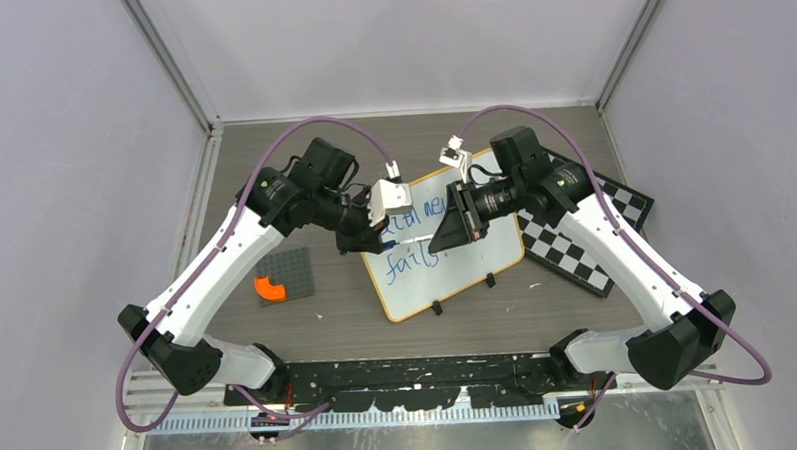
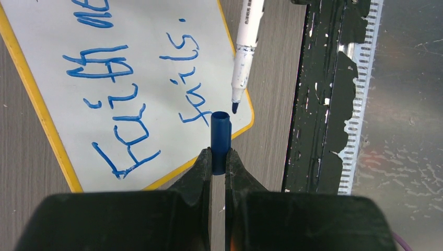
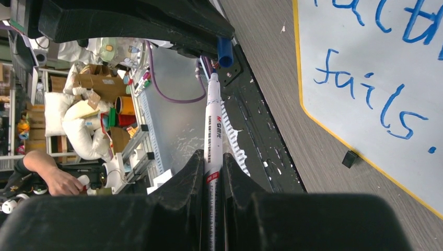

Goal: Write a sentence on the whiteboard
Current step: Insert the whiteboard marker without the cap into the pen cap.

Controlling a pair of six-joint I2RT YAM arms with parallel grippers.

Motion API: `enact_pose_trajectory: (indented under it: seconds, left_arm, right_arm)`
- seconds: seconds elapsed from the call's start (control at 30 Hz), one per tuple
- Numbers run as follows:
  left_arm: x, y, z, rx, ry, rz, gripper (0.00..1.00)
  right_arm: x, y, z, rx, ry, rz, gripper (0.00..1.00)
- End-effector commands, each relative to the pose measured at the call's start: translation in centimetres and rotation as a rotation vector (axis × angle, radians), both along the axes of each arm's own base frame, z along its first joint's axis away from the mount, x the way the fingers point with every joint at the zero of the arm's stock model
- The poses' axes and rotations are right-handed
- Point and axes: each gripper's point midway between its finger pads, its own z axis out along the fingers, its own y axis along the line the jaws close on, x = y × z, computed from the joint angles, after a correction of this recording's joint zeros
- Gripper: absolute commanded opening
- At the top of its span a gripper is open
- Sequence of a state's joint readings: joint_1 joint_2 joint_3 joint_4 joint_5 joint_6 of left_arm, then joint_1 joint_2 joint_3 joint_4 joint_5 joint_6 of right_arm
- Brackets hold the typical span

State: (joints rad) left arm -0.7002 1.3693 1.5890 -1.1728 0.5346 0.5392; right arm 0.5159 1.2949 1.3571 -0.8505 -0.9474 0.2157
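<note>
The whiteboard lies tilted at the table's middle, orange-yellow framed, with blue handwriting reading "Faith", a cut-off word and "fails." Above its left part my two grippers face each other. My left gripper is shut on a blue marker cap, open end pointing away. My right gripper is shut on the white marker. The marker's blue tip hangs just short of the cap's mouth, slightly to one side. In the right wrist view the cap sits just beyond the marker's end. The whiteboard fills the left wrist view's upper left.
A black-and-white checkered board lies right of the whiteboard, partly under the right arm. A dark grey baseplate with an orange piece sits to the left. The black mounting rail runs along the near edge. A black clip foot grips the whiteboard's frame.
</note>
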Motion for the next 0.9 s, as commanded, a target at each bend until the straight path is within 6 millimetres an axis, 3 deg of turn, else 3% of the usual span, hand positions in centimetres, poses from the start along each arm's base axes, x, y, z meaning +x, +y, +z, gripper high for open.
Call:
enact_pose_trajectory:
  seconds: [0.0, 0.3, 0.87]
  left_arm:
    - [-0.6, -0.3, 1.9, -0.05, -0.031, -0.031, 0.0]
    - [-1.7, -0.4, 1.8, -0.052, -0.015, -0.078, 0.0]
    - [-1.9, 0.1, 2.3, -0.055, -0.036, -0.073, 0.0]
  right_arm:
    - [-0.4, 0.2, 0.3, 0.007, -0.034, 0.023, 0.0]
    - [-0.2, 0.4, 0.1, 0.0, -0.035, 0.024, 0.0]
    - [-0.6, 0.1, 0.1, -0.009, -0.047, 0.03, 0.0]
